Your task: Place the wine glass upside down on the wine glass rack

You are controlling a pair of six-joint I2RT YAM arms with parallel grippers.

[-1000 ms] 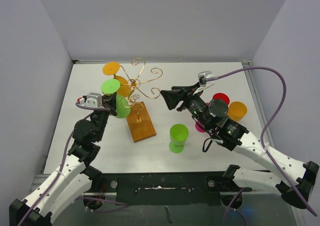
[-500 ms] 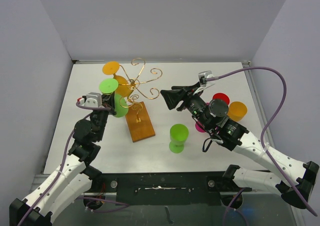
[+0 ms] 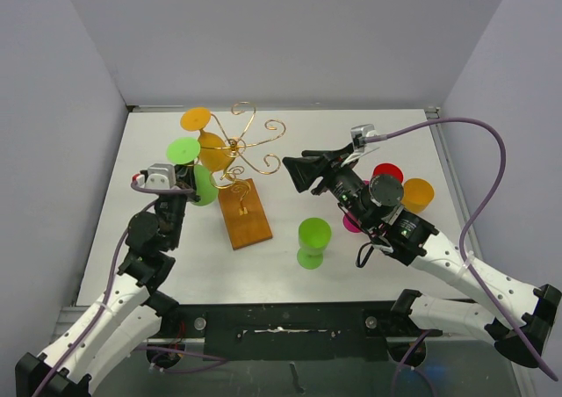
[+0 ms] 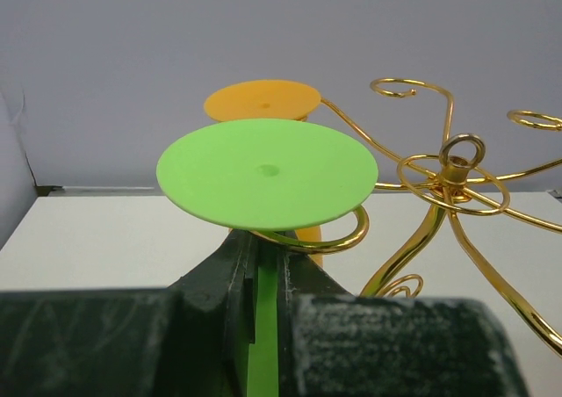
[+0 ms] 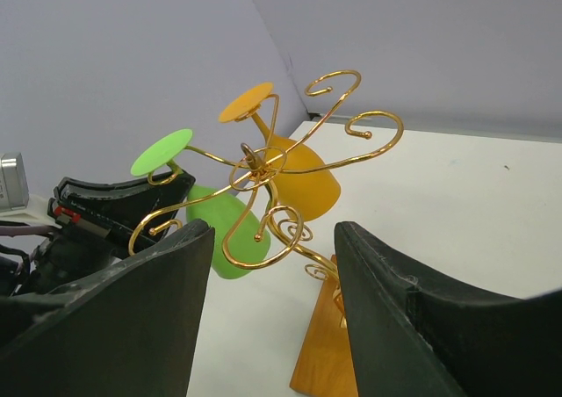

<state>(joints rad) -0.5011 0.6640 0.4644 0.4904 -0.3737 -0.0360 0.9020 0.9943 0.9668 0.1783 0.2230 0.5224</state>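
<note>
The wine glass rack is a gold wire stand on a brown wooden base at the table's middle left. An orange wine glass hangs upside down on it. My left gripper is shut on the stem of a green wine glass, held upside down at the rack's left side. In the left wrist view its flat foot sits just above a gold spiral arm that curls around the stem. My right gripper is open and empty, to the right of the rack.
A second green glass stands on the table right of the wooden base. Red, orange and magenta glasses stand behind my right arm. Grey walls close in the table on three sides.
My left gripper and the green glass have shifted slightly left and back, away from the rack's post. The right arm has barely moved.
</note>
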